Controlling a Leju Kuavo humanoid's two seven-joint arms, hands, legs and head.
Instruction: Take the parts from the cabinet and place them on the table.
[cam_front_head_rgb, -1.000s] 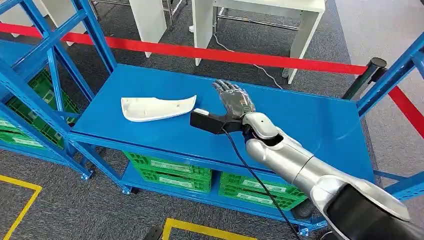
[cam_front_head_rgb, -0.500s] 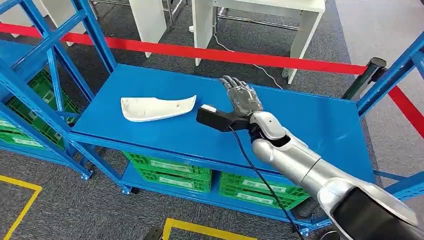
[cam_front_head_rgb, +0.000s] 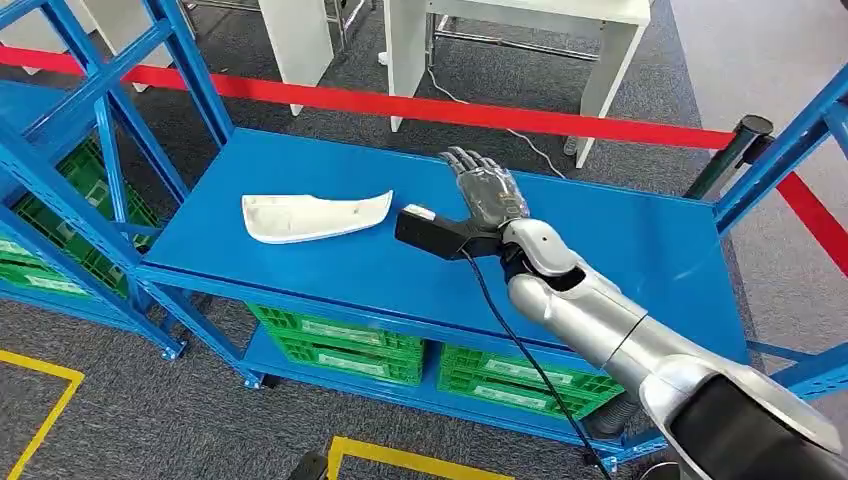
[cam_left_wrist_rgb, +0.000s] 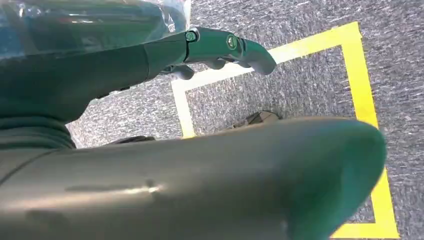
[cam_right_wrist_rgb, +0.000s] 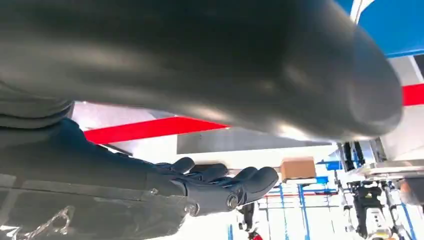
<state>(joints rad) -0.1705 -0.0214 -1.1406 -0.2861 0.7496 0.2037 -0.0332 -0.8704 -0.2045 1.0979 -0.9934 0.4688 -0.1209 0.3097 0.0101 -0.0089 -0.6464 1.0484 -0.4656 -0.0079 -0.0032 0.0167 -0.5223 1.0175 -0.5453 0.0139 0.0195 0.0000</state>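
My right hand (cam_front_head_rgb: 485, 190) hovers over the blue table (cam_front_head_rgb: 300, 270), dark fingers (cam_front_head_rgb: 462, 160) spread apart and holding nothing, palm facing down toward the flat metal top. Behind it runs my right arm (cam_front_head_rgb: 590, 320), a smooth silver tube with a rounded white cap at the wrist, where a boxy black camera (cam_front_head_rgb: 430, 232) juts out and a thin black cable (cam_front_head_rgb: 510, 340) trails down past the table's front edge.

The part (cam_front_head_rgb: 312, 216) lies on the table well apart from the hand, toward my left: a white moulded shell, long and shallow, curved like a boat with one end tapering to a point and a matte, plastic-looking surface.

Under the tabletop, green slatted crates (cam_front_head_rgb: 340, 345) with pale labels sit on the lower shelf. A blue steel rack (cam_front_head_rgb: 100, 120) of bolted angle bars stands at the left, more green crates inside it. A red barrier tape (cam_front_head_rgb: 450, 108) stretches across behind the table to a black post (cam_front_head_rgb: 735, 150), with white table legs (cam_front_head_rgb: 405, 50) beyond it on grey speckled carpet.

My left hand (cam_left_wrist_rgb: 220, 47) hangs above grey carpet marked with yellow floor tape (cam_left_wrist_rgb: 357, 75); its dark green-tinted fingers extend together, lightly bent, with nothing in them.
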